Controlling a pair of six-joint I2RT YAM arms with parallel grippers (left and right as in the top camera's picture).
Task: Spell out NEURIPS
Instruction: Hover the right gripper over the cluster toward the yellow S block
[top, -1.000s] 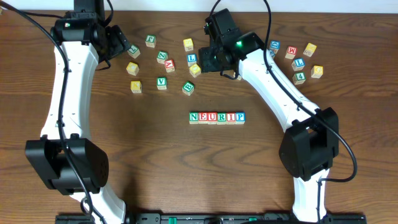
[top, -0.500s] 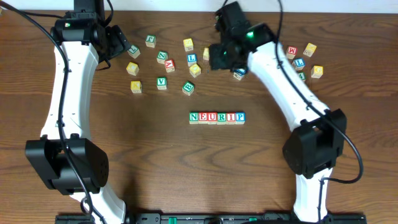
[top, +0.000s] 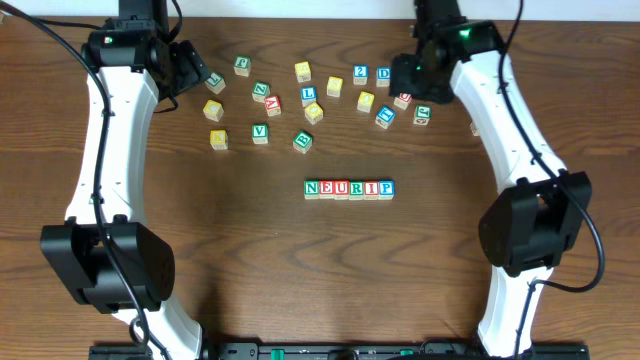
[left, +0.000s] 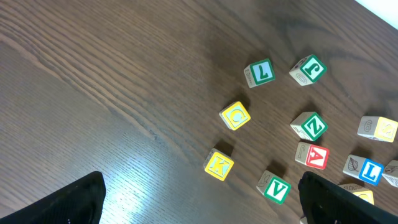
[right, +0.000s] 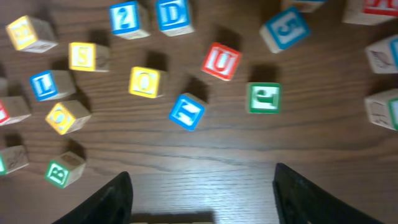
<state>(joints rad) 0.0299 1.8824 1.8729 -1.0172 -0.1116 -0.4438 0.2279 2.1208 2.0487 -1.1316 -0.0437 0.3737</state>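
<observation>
well apart, neurip row, right end effector

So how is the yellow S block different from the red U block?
The yellow S block has a yellow face; the red U block has a red one. The S block sits nearly straight in the right wrist view, while the U block is turned at a slant. Both are small wooden cubes, neither held.

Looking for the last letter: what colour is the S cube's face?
Yellow, with a pale letter. The S cube shows best in the right wrist view.
</observation>
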